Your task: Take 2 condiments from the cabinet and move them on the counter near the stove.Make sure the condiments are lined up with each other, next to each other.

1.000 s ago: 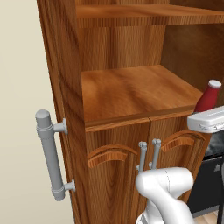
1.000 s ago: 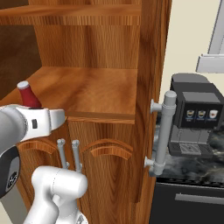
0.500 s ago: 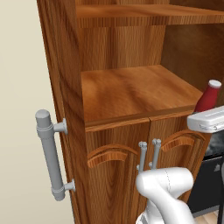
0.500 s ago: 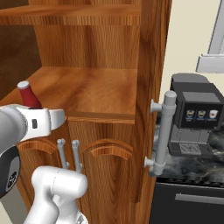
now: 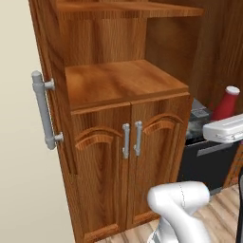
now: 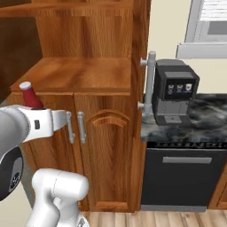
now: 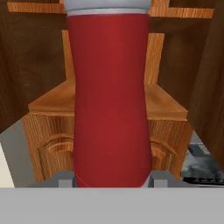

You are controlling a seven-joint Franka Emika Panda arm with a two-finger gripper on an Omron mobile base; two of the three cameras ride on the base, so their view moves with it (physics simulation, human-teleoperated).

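The gripper (image 7: 112, 181) pinches the red bottle (image 7: 111, 96) low on its body, upright, carried clear of the cabinet (image 5: 118, 156). Held so low, the tall bottle could tilt or slip if the arm swings fast toward the counter (image 6: 195, 124). Its open door with a grey bar handle (image 6: 150, 84) juts nearby, and the coffee machine (image 6: 175, 91) beyond crowds the counter's end; either could be clipped.
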